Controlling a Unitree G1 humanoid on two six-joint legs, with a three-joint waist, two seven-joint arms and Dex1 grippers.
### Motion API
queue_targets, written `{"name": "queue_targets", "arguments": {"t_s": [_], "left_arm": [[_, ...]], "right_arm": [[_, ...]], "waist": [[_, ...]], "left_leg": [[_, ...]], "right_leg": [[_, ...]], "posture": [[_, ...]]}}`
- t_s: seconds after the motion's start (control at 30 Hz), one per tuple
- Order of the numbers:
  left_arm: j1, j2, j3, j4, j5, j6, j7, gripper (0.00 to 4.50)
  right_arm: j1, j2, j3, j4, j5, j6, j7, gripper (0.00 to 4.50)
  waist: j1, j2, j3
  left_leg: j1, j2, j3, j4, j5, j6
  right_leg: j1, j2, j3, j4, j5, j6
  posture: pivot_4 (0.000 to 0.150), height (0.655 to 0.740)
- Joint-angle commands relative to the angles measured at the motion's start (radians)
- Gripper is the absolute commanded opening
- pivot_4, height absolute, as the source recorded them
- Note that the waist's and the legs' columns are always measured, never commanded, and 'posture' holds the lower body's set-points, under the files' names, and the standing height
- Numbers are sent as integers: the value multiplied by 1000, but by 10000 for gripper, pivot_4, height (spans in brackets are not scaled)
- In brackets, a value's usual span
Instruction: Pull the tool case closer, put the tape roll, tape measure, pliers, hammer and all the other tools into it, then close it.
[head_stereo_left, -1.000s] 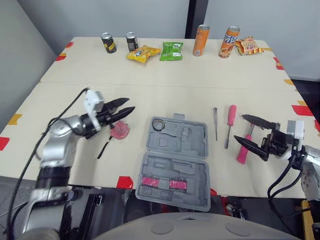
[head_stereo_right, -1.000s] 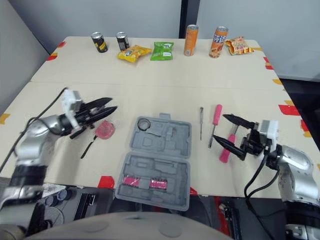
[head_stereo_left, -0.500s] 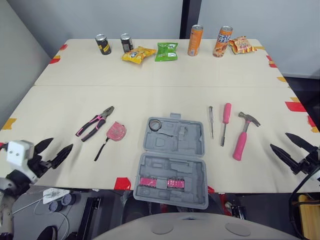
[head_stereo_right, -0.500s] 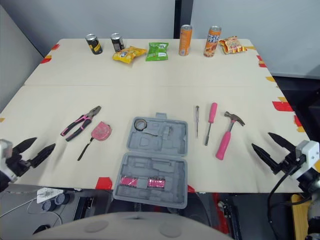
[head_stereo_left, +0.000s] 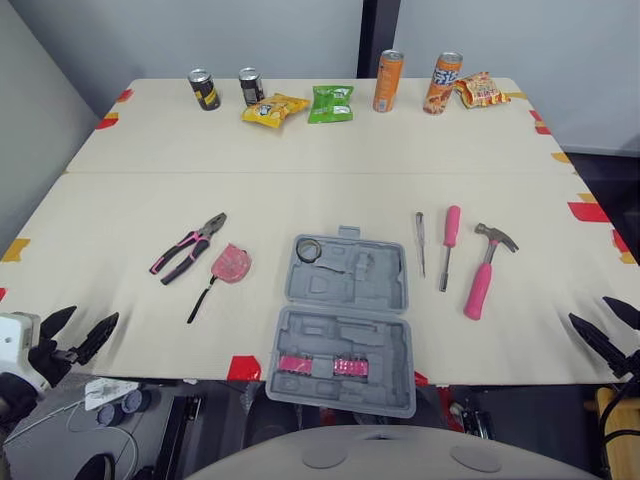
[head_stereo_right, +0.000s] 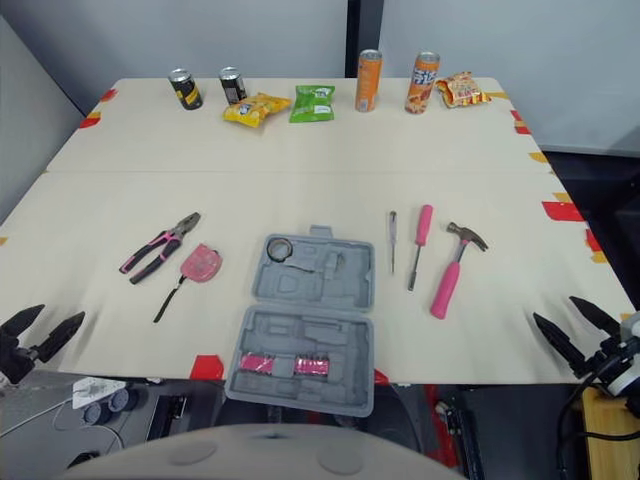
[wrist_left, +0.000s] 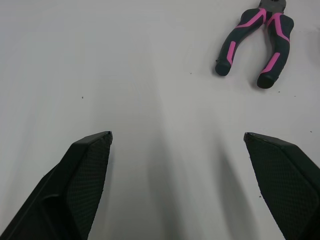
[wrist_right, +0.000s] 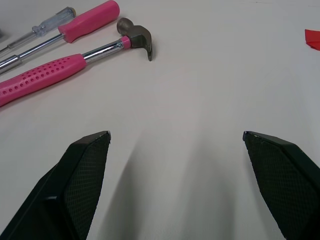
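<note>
left gripper (wrist_left: 176, 135) wide apart, empty, pliers (wrist_left: 274, 47) ahead; right gripper (wrist_right: 176, 134) likewise, hammer (wrist_right: 50, 75) ahead

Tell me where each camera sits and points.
Left eye: on the head, forward and down over the table and open tool case; left tool and right tool at the near corners.
Right eye: beside it, same scene.
Left wrist: along the open left tool toward the pliers.
Right wrist: along the open right tool toward the hammer.
Shared: eye views also show pliers and hammer.

Far row before me
Two dark cans (head_stereo_left: 203, 88) (head_stereo_left: 249, 86), yellow snack bag (head_stereo_left: 273, 108), green snack bag (head_stereo_left: 330, 103), two tall orange cans (head_stereo_left: 386, 81) (head_stereo_left: 441, 83), orange snack bag (head_stereo_left: 480, 90).
</note>
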Motion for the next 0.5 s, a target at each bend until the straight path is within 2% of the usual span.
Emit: {"name": "queue_targets", "arguments": {"t_s": [0.03,0.27,0.5], "left_arm": [[0,26,9,-22,-6,-13,-5,44473],[1,83,-17,-25,14,-15,-61,44473],[15,106,-122,-199,4,74,-133,44473]], "right_arm": [[-7,-21,-24,2,7,-15,15,45000],[-39,-21,-10,-23,11,-4,76,45000],[-71,-10,31,-209,32,44,170,45000]], "waist": [[0,0,0],[0,0,0],[-1,0,0]], "left_leg": [[0,0,0,0,0,0],[0,0,0,0,0,3],[0,0,0,0,0,6]], "right_leg": [[0,0,0,0,0,-1],[0,-1,-1,1,-2,-4],[-1,-2,-3,2,-2,-4]], "posture": [[1500,7400],[1500,7400],[1500,7400]]}}
